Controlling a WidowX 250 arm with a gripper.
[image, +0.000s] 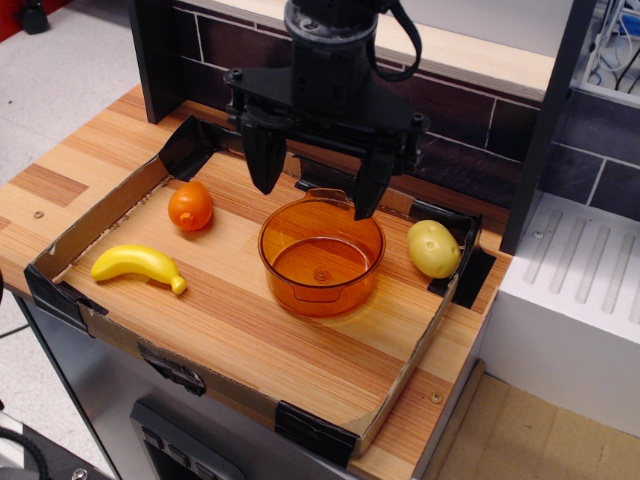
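My black gripper (318, 190) hangs open above the back rim of a transparent orange bowl (321, 256), with nothing between its two fingers. The left finger (265, 160) stands left of the bowl, the right finger (372, 188) over its far rim. The bowl looks empty and sits in the middle of the wooden board. An orange fruit (190, 206) lies to the left of the bowl. A yellow banana (138, 265) rests further left and nearer the front. A yellow-green lemon-like fruit (433, 248) sits to the right of the bowl.
A low cardboard wall with black tape corners (317, 432) frames the wooden board (240, 330). A dark brick-pattern wall (470, 120) rises behind. A white ribbed unit (585, 290) stands to the right, and a black post (540, 130) rises at the back right.
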